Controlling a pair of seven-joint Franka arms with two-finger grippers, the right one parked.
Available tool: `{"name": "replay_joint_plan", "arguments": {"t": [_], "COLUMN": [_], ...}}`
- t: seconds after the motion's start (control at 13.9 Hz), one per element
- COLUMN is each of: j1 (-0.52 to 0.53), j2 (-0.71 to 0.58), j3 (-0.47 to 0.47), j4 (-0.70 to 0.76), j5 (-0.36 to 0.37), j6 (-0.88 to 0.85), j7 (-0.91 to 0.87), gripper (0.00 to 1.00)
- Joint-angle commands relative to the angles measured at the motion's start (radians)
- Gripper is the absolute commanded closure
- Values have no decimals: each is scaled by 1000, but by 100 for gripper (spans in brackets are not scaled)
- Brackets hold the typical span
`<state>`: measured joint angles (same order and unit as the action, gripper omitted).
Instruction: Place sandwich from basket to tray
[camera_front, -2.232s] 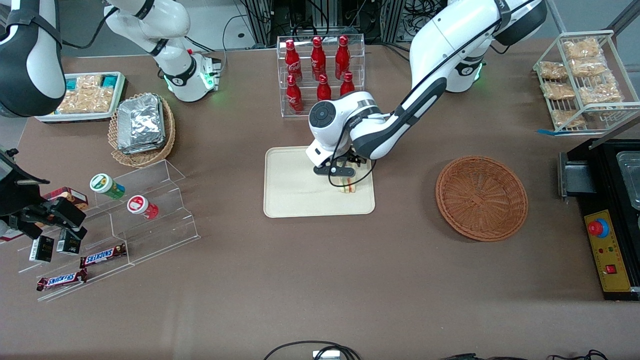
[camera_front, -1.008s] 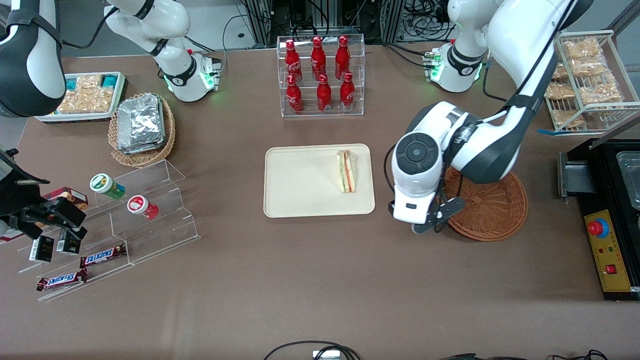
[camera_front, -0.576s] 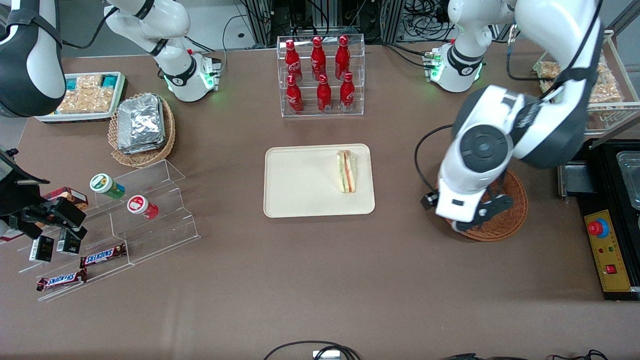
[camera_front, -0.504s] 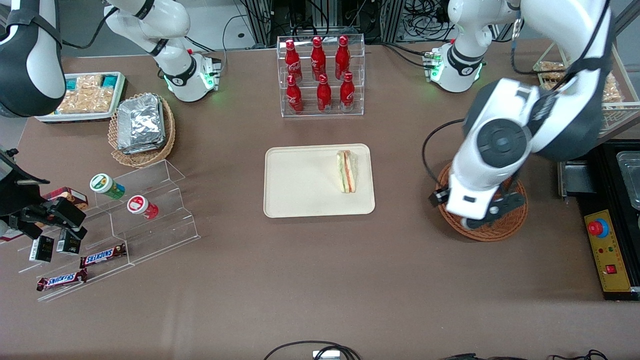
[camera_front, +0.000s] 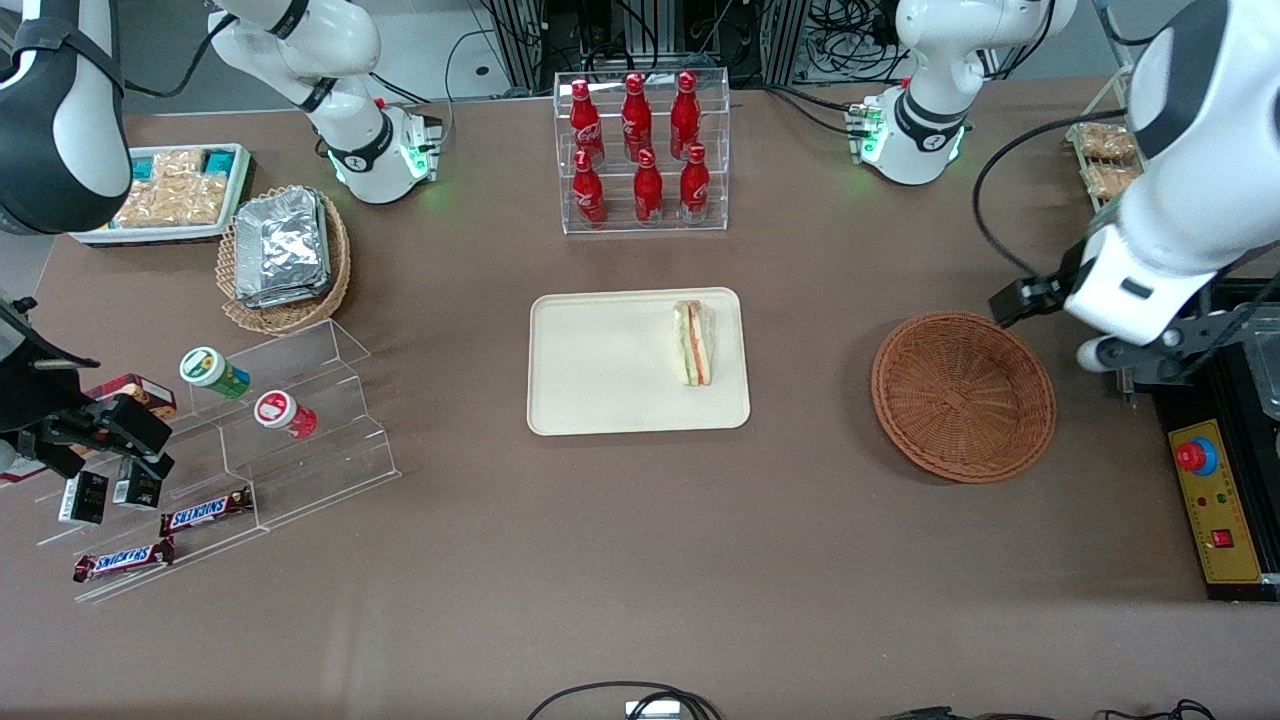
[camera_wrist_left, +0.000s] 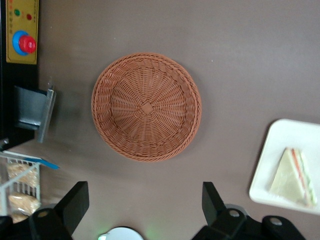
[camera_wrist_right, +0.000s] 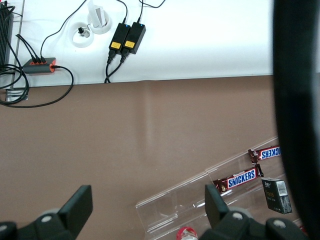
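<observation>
Since the frame 0.5 s ago the left arm has swung off the basket (camera_front: 963, 396) toward the working arm's end of the surface (camera_front: 640, 560), so the whole woven bowl now shows in the front view.

End effector (camera_front: 1150, 352): raised, above the edge of the black control unit (camera_front: 1225, 480), beside the basket and clear of it. In the left wrist view its two fingers (camera_wrist_left: 75, 202) stand wide apart with nothing between them.

Sandwich (camera_front: 694, 343): lies on the tray (camera_front: 600, 365), close to the rim on the basket's side, point toward the bottle rack (camera_front: 642, 150), green and orange-red filling layers showing. Same position as in the three previous frames. The wrist view shows it too (camera_wrist_left: 294, 176), on the tray's corner (camera_wrist_left: 280, 137).

Basket: reddish-brown, round, nothing in it in either view (camera_wrist_left: 146, 106). It sits between the tray and the control unit, apart from both.

Other items: red bottles in the clear rack, farther from the front camera than the tray. Foil packs in a tan basket (camera_front: 285, 255), a clear stepped stand (camera_front: 250, 440) with two small tubs and chocolate bars toward the parked arm's end. Wire rack with snack bags (camera_front: 1105, 160) toward the working arm's end, partly covered by the arm.
</observation>
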<state>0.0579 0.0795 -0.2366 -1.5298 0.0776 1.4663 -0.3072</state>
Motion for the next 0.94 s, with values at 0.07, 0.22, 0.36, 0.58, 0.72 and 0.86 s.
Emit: {"name": "replay_joint_plan", "arguments": {"t": [0.07, 0.22, 0.36, 0.58, 0.72, 0.86], "j1": [14, 16, 28, 36, 40, 48], "j2": [-69, -83, -98, -110, -110, -112], "j3": [33, 33, 34, 48, 49, 51], "j4": [-35, -36, -36, -36, -36, -36], "j5": [-59, -59, -61, -61, -61, -62], "j6": [-17, -18, -30, -41, -47, -52], "j7": [201, 259, 278, 280, 280, 302], "gripper": [0, 0, 0, 0, 0, 0]}}
